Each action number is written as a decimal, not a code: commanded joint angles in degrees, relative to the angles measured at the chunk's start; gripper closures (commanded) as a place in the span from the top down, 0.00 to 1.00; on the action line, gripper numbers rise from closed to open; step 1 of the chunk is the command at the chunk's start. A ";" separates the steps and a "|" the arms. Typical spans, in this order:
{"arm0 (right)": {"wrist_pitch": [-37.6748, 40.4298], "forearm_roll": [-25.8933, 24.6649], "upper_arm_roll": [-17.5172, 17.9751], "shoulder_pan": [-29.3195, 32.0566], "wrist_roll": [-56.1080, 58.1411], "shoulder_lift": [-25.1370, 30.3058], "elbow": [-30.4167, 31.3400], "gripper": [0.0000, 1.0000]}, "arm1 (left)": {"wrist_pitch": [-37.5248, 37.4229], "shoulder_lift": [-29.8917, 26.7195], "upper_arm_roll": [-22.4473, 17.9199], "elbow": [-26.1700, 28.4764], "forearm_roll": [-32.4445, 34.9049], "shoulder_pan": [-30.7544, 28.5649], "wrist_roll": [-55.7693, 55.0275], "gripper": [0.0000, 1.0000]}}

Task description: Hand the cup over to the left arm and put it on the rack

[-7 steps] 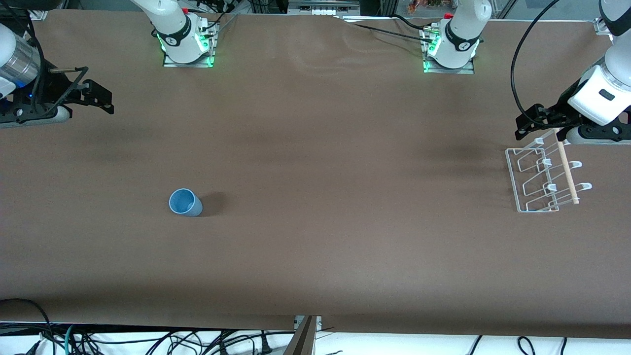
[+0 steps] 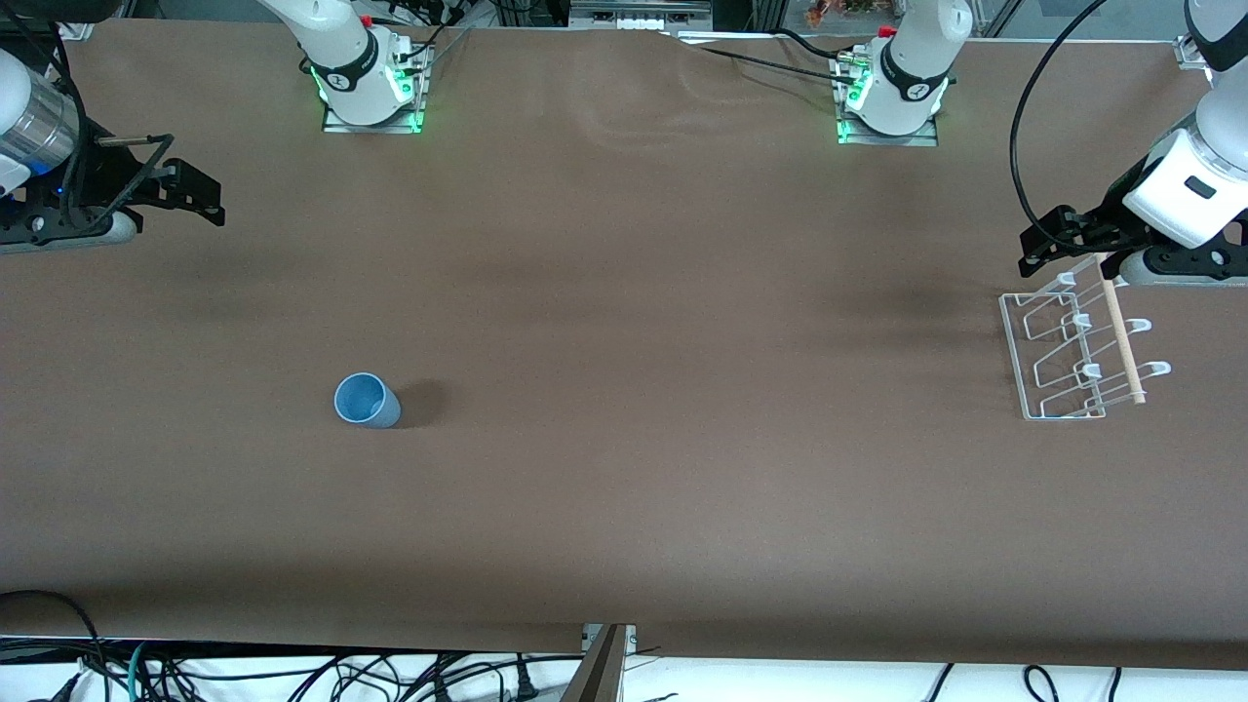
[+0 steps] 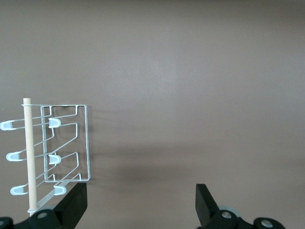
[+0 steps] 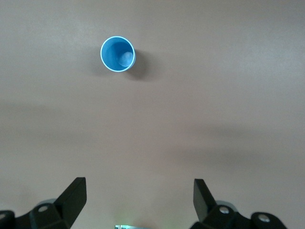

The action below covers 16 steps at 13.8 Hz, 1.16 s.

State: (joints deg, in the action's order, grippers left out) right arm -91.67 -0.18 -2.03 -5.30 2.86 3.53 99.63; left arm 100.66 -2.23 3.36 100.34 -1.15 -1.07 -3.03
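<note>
The brown bench (image 2: 624, 487) holds my cup (image 2: 367, 401), lower left, untouched. My right hand (image 2: 200, 200) and left hand (image 2: 1048, 244) hang spread, holding nothing. The rack (image 2: 1068, 356) waits.

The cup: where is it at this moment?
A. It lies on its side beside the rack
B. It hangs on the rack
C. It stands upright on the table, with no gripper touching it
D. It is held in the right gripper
C: the cup stands mouth-up on the bare table, apart from both grippers.
</note>
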 commanded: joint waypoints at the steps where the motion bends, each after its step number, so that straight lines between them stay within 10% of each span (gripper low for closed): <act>1: 0.79 -0.26 0.45 0.73 -0.40 -0.54 -1.28 0.99 | 0.15 -0.67 0.42 0.21 1.06 -0.25 1.01 1.00; 16: 0.62 -0.08 0.54 0.47 -0.40 -1.33 -1.98 0.99 | 0.15 -0.67 0.42 0.21 1.06 -0.25 0.83 1.00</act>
State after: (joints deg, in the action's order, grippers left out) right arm -91.61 -0.18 -1.88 -5.11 2.76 2.79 99.05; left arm 100.66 -2.23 3.37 100.34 -1.15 -1.07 -3.03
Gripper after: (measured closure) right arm 0.004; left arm 0.000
